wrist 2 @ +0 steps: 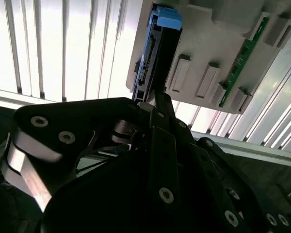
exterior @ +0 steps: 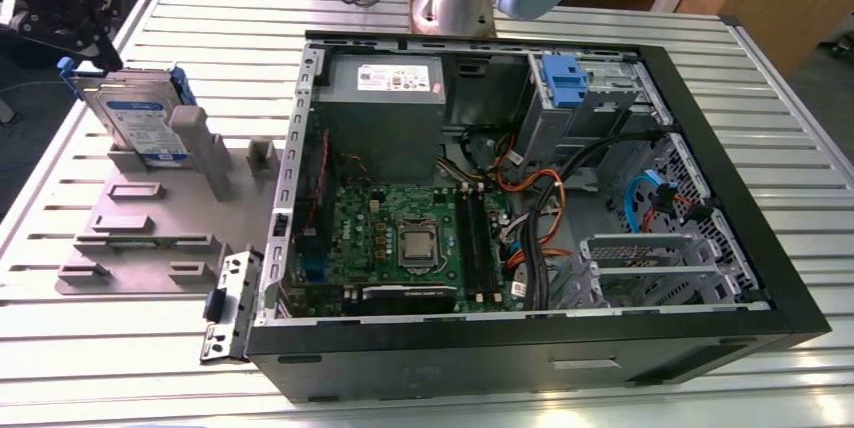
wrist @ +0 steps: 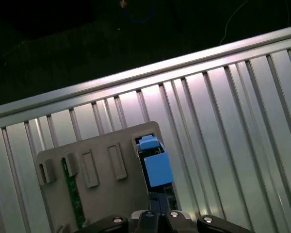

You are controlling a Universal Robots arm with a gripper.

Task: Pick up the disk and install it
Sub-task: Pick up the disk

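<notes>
One disk (exterior: 138,120) stands on edge just below the end effector (exterior: 88,50).

Disk (exterior: 134,120) upright in grey fixture (exterior: 134,238), pincer (exterior: 80,54) at its top edge.

End effector (exterior: 83,46) (exterior view's left) partly beyond the edge

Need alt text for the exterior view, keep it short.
The arm's black end effector hangs right at the top end of the disk, which stands on edge in a grey fixture plate on the exterior view's left. An open computer case lies beside it on the slatted metal table, motherboard exposed.
</notes>
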